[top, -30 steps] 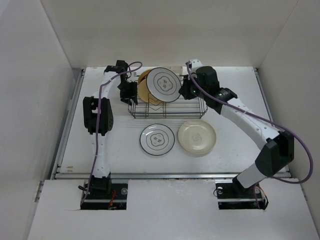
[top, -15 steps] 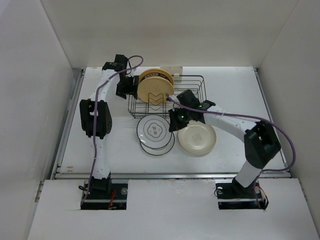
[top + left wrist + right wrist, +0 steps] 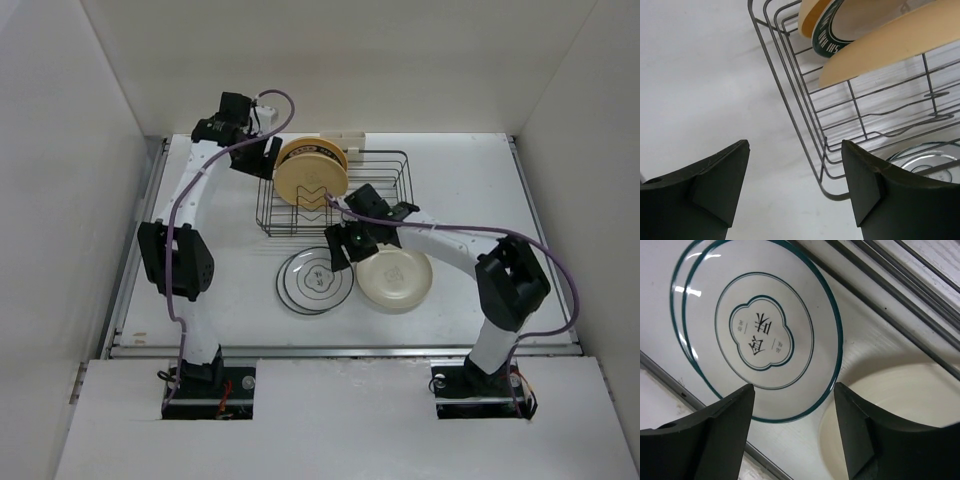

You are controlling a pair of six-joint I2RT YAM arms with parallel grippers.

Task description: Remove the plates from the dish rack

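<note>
Upright in the left half of the dark wire dish rack: tan round plates, faces tilted nearward, just right of the left pincer, spread and empty. Right pincer, also spread, farther off over the stacked white ringed plates on the counter. Likely the left's pick.

The top camera looks down from above and behind on the whole table, the left wrist closely at a corner of the dish rack, the right wrist closely down at the ringed plates, seemingly glimpsed by both.
</note>
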